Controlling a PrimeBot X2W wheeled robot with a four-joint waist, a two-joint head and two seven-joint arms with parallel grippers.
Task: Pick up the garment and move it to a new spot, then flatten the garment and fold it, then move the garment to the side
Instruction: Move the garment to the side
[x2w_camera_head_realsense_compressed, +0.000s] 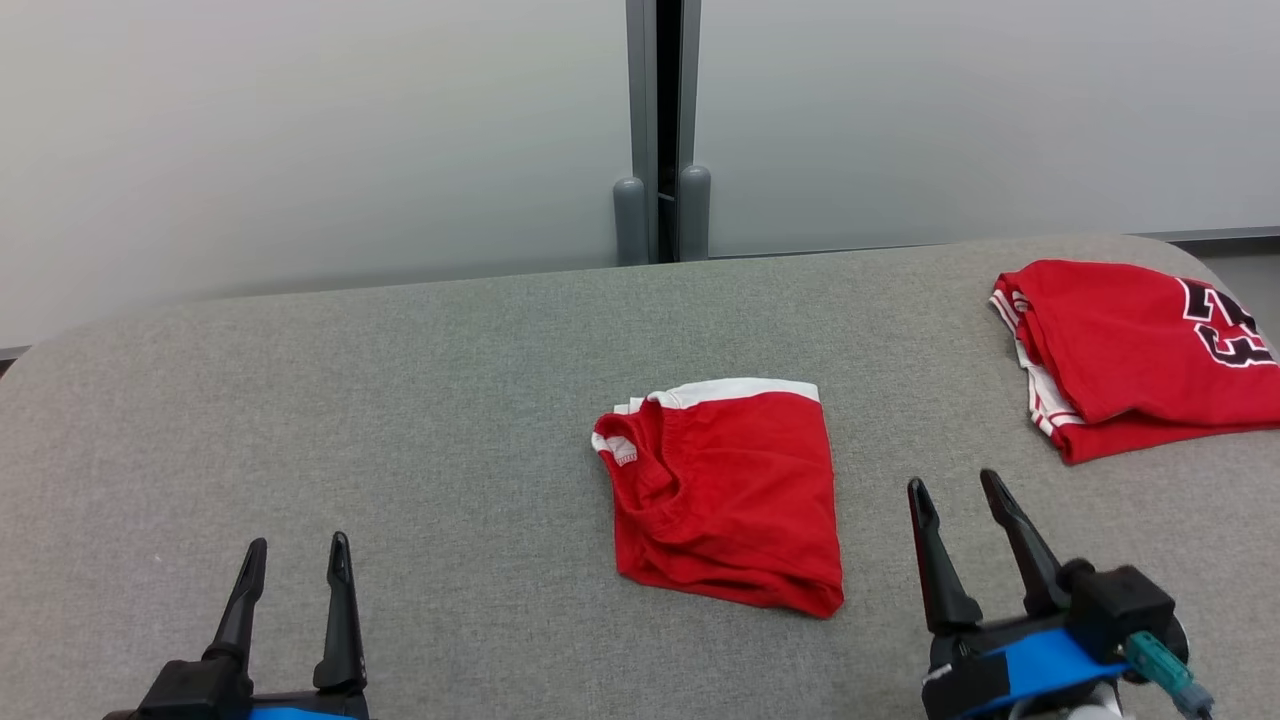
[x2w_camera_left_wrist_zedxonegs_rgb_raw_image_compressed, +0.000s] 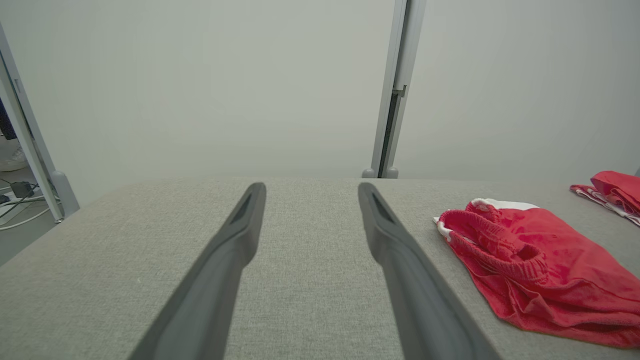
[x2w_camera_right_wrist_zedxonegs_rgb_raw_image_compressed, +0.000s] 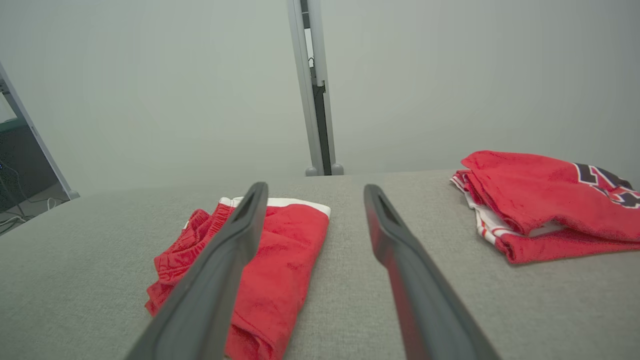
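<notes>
A folded red garment with a white band (x2w_camera_head_realsense_compressed: 725, 490) lies in the middle of the grey table (x2w_camera_head_realsense_compressed: 400, 400); it looks like shorts with an elastic waist. It shows at the right of the left wrist view (x2w_camera_left_wrist_zedxonegs_rgb_raw_image_compressed: 540, 265) and behind the left finger in the right wrist view (x2w_camera_right_wrist_zedxonegs_rgb_raw_image_compressed: 285, 250). My left gripper (x2w_camera_head_realsense_compressed: 295, 550) stands open at the lower left, well left of the garment, holding nothing (x2w_camera_left_wrist_zedxonegs_rgb_raw_image_compressed: 310, 192). My right gripper (x2w_camera_head_realsense_compressed: 955, 490) is open at the lower right, just right of the garment and apart from it (x2w_camera_right_wrist_zedxonegs_rgb_raw_image_compressed: 315, 192).
A second folded red garment with black numerals (x2w_camera_head_realsense_compressed: 1140, 350) lies at the table's far right edge (x2w_camera_right_wrist_zedxonegs_rgb_raw_image_compressed: 545, 200). A pale partition wall with a grey post (x2w_camera_head_realsense_compressed: 660, 130) stands behind the table. The table's corners are rounded.
</notes>
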